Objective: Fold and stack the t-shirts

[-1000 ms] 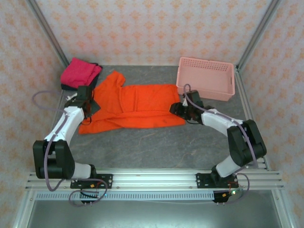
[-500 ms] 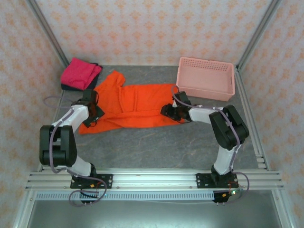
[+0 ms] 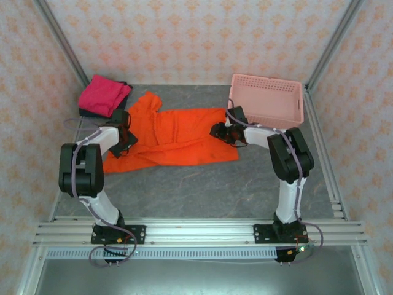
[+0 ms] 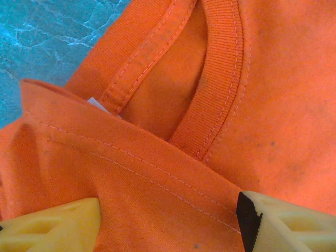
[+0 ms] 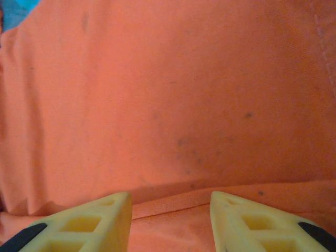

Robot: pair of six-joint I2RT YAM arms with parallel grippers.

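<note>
The orange t-shirt (image 3: 175, 138) lies spread on the grey table, sleeve pointing to the back. My left gripper (image 3: 126, 136) is low over its left end. In the left wrist view the ribbed collar (image 4: 220, 79) shows, and a stitched fold of orange cloth runs between the gripper's (image 4: 168, 218) widely parted yellow fingers (image 4: 58, 226). My right gripper (image 3: 220, 131) is down on the shirt's right end. Its (image 5: 170, 212) fingers (image 5: 94, 220) stand apart with a hem between them. The magenta t-shirt (image 3: 104, 93) lies folded on the dark one (image 3: 91, 112) at the back left.
A pink lattice basket (image 3: 267, 101) stands at the back right, close behind the right arm. Metal frame posts and patterned walls close in the back and sides. Bare grey table (image 3: 196, 190) stretches between the shirt and the near rail.
The left gripper has shifted right onto the shirt's collar end and narrowed its jaws. The right gripper has swung toward the back along the shirt's right edge. The shirt lies about as before.
</note>
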